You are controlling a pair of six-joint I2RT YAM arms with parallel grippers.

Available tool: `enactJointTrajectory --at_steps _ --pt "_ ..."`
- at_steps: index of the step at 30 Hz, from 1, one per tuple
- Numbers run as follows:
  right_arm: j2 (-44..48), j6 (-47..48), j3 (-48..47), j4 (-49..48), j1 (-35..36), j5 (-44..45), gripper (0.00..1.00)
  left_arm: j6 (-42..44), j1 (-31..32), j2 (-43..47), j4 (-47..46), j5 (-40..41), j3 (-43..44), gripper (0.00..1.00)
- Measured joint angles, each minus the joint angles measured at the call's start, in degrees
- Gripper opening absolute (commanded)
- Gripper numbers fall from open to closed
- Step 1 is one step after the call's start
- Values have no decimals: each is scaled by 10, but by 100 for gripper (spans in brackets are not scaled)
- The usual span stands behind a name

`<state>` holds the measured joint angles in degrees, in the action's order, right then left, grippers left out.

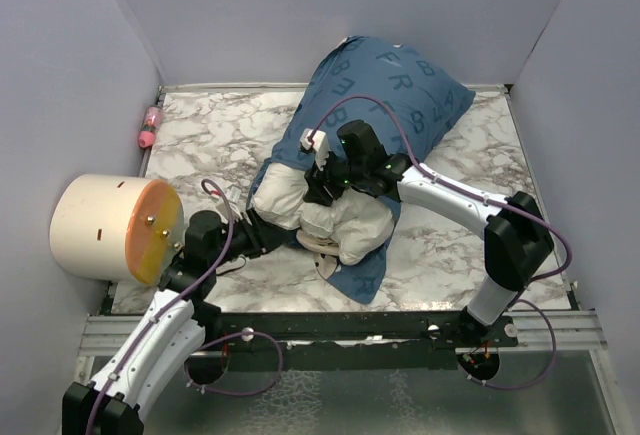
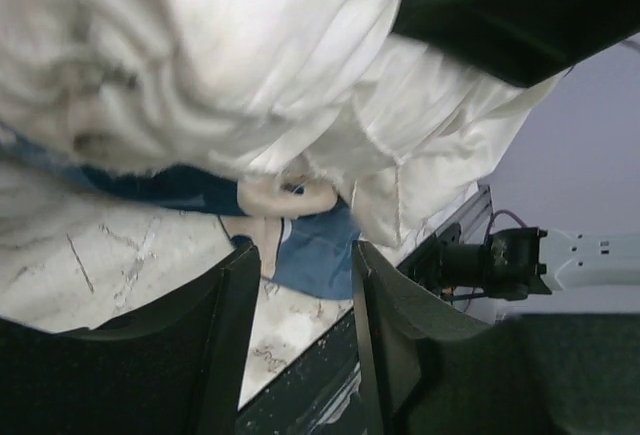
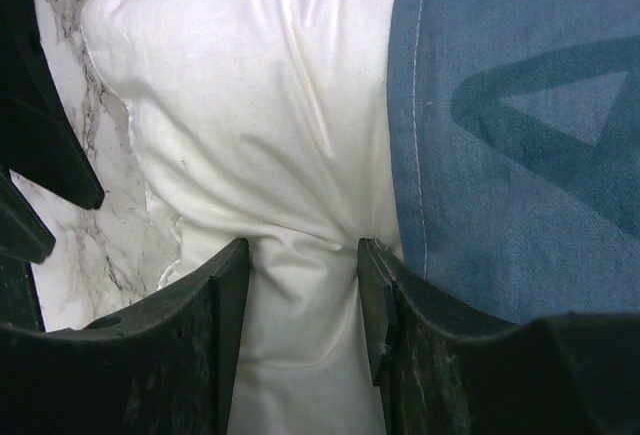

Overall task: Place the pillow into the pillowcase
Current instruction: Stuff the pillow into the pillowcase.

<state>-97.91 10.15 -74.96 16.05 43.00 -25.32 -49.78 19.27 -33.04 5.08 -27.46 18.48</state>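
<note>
Pillow partly in, bare end toward me.
Nearest me, my left fingers (image 1: 256, 225) stand part open on nothing, well above the desk (image 1: 200, 135) beside the bare white end of the pillow (image 1: 350, 223). Just beyond, my right fingers (image 1: 318, 187) stand apart astride a ridge of that white fabric, at the hem of the pillowcase (image 1: 400, 85). The far part is sheathed in blue, reaching the back wall.

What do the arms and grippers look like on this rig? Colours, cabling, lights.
The left arm and right arm have white link shells with black joints. A purple cable loops along each. Small green lights glow near the right wrist. The left gripper and right gripper have broad matte-black fingers.
</note>
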Motion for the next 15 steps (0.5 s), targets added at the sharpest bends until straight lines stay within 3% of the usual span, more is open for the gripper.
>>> enactJointTrajectory --at_steps 2,4,11,15 --pt "0 -1 0 0 0 1 49 -23 15 3 -12 2 -32 63" --pt "0 -3 0 0 0 2 49 -38 37 0 -26 10 -58 70" --pt "0 -5 0 0 0 4 49 -71 86 -98 -132 73 -85 69" --pt "0 -5 0 0 0 5 49 -74 90 -156 -192 110 -84 60"
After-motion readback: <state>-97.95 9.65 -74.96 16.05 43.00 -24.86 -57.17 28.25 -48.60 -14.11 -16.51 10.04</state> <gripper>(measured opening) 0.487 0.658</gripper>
